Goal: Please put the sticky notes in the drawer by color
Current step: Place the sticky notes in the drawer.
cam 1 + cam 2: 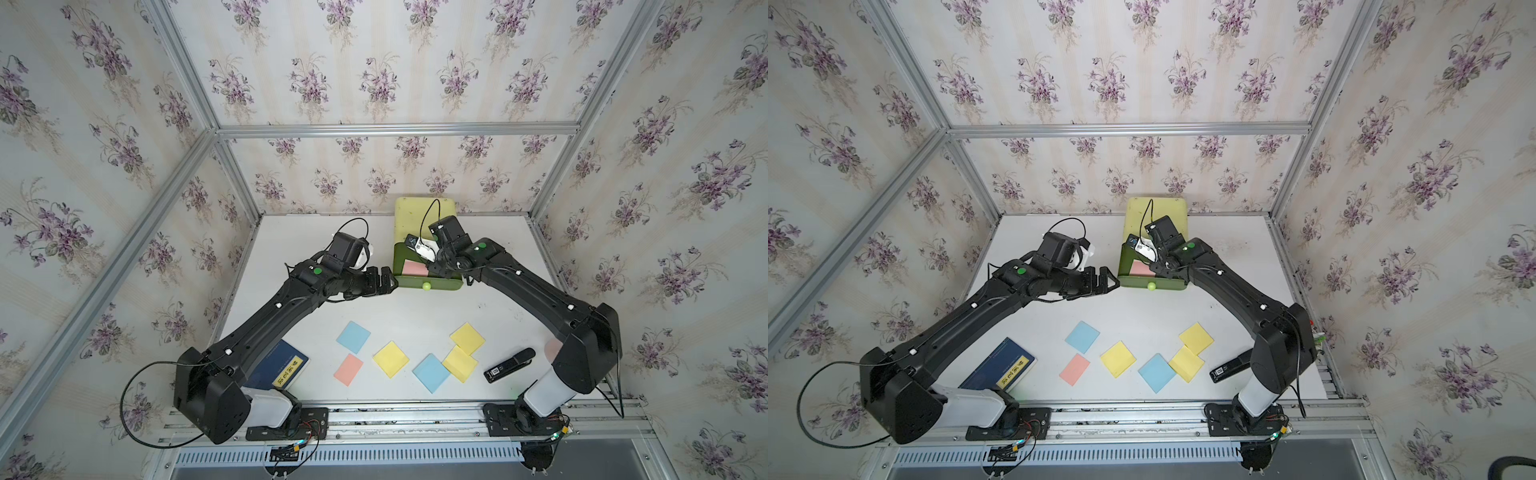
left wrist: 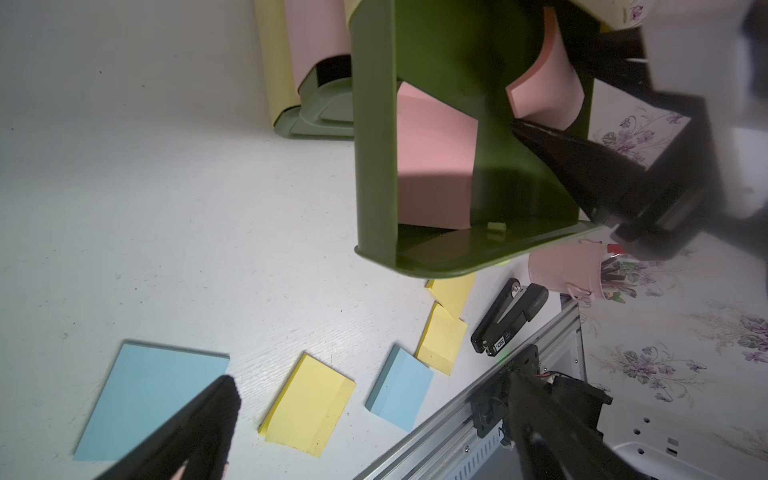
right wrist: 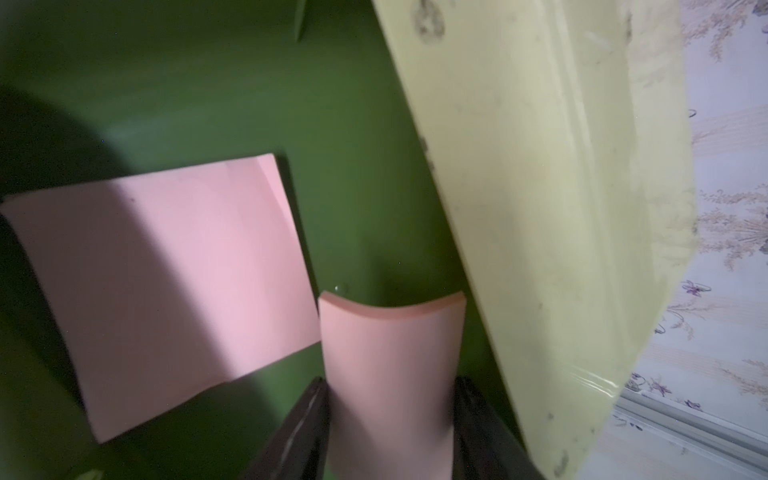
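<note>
Reaching into the open drawer (image 1: 432, 286) of the pale yellow-green cabinet (image 1: 409, 216), the right tool (image 3: 390, 384) pinches a held pink note (image 3: 390, 332) between its two fingers. The paper bows into a curve between them. A flat pink note (image 3: 166, 282) lies on the floor of the same drawer, just beside the held one. The left tool (image 1: 390, 280) hangs with its jaws spread wide and nothing between them, just beside the drawer's side wall.

Six more sticky notes lie on the white tabletop (image 1: 415, 311), nearer the arm bases — a blue note (image 1: 353, 336), a loose pink note (image 1: 348, 369) and a lone yellow note (image 1: 390, 358). A second blue note (image 1: 431, 372) touches a middle yellow note (image 1: 459, 363), which touches the far yellow note (image 1: 467, 338). A dark blue book (image 1: 282, 368) sits partly under the left arm, and a black stapler (image 1: 509, 365) lies near the right arm's base.
</note>
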Controlling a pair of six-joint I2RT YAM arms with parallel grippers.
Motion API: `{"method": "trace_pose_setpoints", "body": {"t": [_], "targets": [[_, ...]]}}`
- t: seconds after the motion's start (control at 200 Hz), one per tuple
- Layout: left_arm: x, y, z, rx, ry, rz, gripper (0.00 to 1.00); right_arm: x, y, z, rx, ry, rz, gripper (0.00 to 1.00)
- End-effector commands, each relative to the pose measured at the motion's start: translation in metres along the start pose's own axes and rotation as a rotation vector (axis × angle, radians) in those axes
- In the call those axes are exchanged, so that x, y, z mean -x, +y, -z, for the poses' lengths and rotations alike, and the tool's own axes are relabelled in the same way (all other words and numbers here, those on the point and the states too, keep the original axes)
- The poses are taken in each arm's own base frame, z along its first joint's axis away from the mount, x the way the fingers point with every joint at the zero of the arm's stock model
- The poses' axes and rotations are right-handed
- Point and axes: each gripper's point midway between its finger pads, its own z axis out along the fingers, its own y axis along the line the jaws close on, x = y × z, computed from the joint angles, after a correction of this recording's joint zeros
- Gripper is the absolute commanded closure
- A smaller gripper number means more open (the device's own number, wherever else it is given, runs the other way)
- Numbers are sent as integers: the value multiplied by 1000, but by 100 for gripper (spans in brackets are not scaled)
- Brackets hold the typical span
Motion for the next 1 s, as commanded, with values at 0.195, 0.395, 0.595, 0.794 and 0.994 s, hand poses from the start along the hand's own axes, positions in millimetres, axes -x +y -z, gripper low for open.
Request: {"method": "trace_pose_setpoints", "body": {"t": [0.195,0.395,0.595,0.794,0.994], "targets": [[-2,7,0,14,-20,-11,1,-10,-4,-17,-20,35,45,49],[-4,9,1,21,-24,-13,1,-8,-12,-20,-63,40,94,49],[-5,10,0,23,-21,-18,1,-9,-14,-21,-87,44,123,47],[-4,11,0,22,-25,-23,1,-6,-19,-25,-104,53,128,43],[-2,10,2,20,-33,-25,1,-5,-21,-28,-111,65,113,40]]}}
